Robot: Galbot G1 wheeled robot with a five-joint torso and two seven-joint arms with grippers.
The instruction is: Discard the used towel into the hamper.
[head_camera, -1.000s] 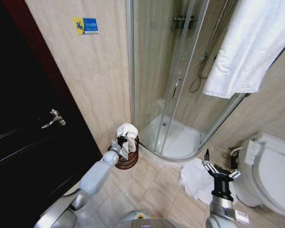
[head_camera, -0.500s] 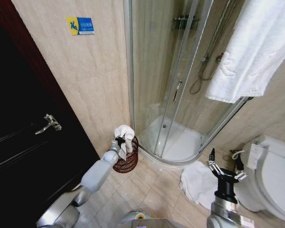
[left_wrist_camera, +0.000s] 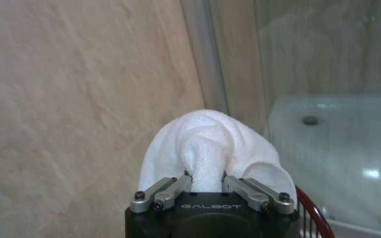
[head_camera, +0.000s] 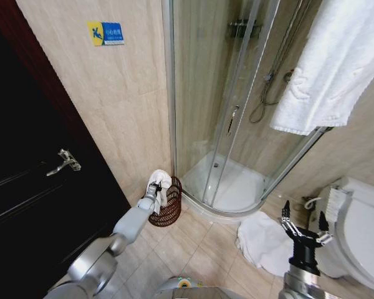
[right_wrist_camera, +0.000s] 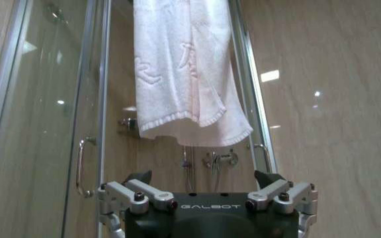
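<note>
- Since a second ago your left gripper (head_camera: 154, 189) has sunk lower, bringing the towel (head_camera: 161, 182) down to the hamper (head_camera: 169, 212) rim.
- Towel: white looped terry, bunched; fingers (left_wrist_camera: 166, 190) clamped on it.
- Hamper: round, reddish-brown ribbed openwork, on floor tile by the shower corner.
- Your right gripper (head_camera: 305, 224): fingers spread wide, holding nothing, near the toilet (head_camera: 355, 233).

The head view looks forward and down from above onto the bathroom floor, shower cabin (head_camera: 237, 124) and door (head_camera: 31, 205). The left wrist view sits close behind its gripper (left_wrist_camera: 208, 184), facing the tiled wall and shower tray. The right wrist view tilts upward at the hanging towel (right_wrist_camera: 184, 69), also seen from the head.
</note>
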